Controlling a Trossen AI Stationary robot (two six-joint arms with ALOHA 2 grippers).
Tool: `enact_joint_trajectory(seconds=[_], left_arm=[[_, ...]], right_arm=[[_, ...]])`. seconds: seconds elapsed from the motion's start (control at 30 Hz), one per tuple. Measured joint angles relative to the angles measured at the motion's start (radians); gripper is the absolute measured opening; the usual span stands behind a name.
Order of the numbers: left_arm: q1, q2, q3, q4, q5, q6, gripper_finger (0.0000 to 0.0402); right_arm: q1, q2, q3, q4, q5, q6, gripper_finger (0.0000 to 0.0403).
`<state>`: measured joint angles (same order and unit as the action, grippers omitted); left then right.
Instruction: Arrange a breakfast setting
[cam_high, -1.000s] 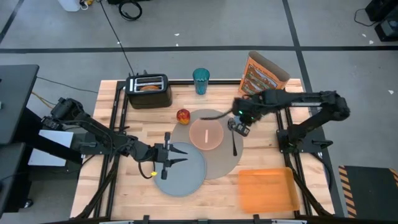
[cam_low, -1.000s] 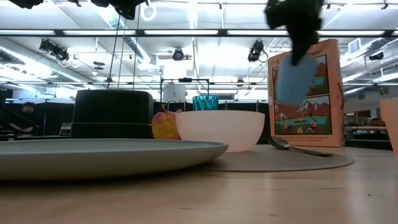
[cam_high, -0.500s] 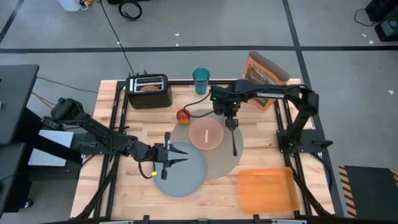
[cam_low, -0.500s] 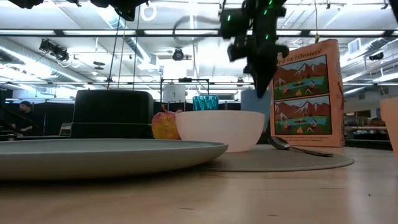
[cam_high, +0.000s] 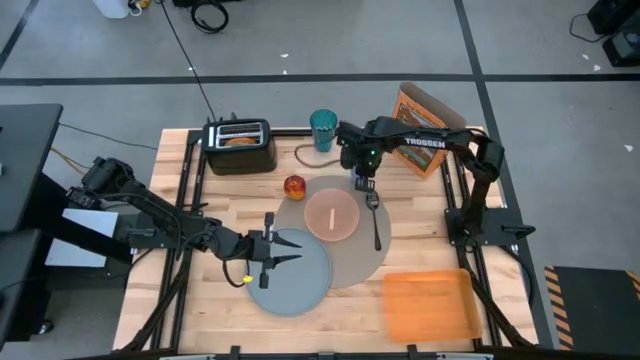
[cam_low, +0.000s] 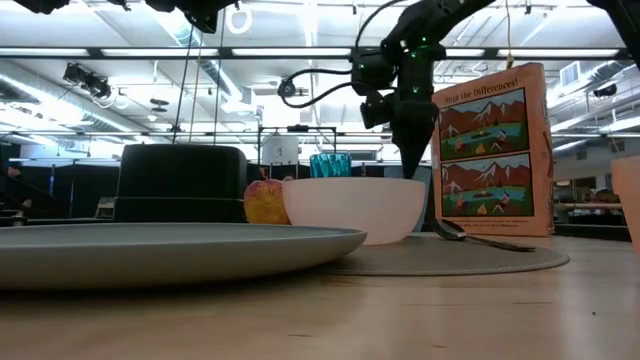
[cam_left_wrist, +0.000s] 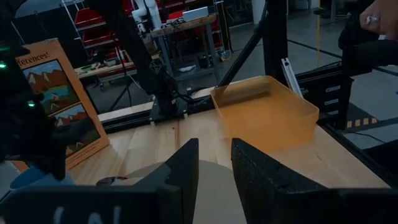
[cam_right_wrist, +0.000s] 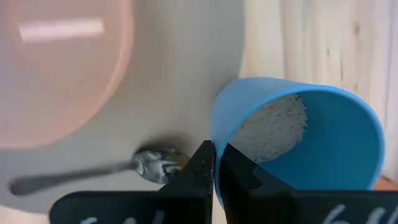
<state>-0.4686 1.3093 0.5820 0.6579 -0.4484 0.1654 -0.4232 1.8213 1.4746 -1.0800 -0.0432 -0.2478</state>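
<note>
While both arms reach over the counter (cam_high: 215, 305):
Left gripper (cam_high: 285, 251): fingers spread, empty, above the grey-blue plate (cam_high: 300, 285) near the front edge.
Mat (cam_high: 365, 262): mid-counter, carrying pink bowl (cam_high: 331, 216) and spoon (cam_high: 375, 220).
Right gripper (cam_right_wrist: 214, 163): clamped on the light-blue cup (cam_right_wrist: 298, 140), above the mat's far edge.

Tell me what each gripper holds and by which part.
The right gripper pinches the small light-blue cup by its rim wall. The left gripper, jaws open over the grey-blue plate, holds nothing.
</note>
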Motion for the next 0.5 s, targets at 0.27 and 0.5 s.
enact_joint_trajectory(seconds=[0.27,0.5], left_arm=[[0.0,0.0,0.0,0.0,0.0,0.002,0.0103],[0.0,0.0,0.0,0.001,0.0,0.002,0.0103]], right_arm=[[-0.086,-0.007,0.0,0.021,-0.011,0.084,0.0016],[-0.093,-0.007,0.0,0.068,-0.061,0.091,0.0016]])
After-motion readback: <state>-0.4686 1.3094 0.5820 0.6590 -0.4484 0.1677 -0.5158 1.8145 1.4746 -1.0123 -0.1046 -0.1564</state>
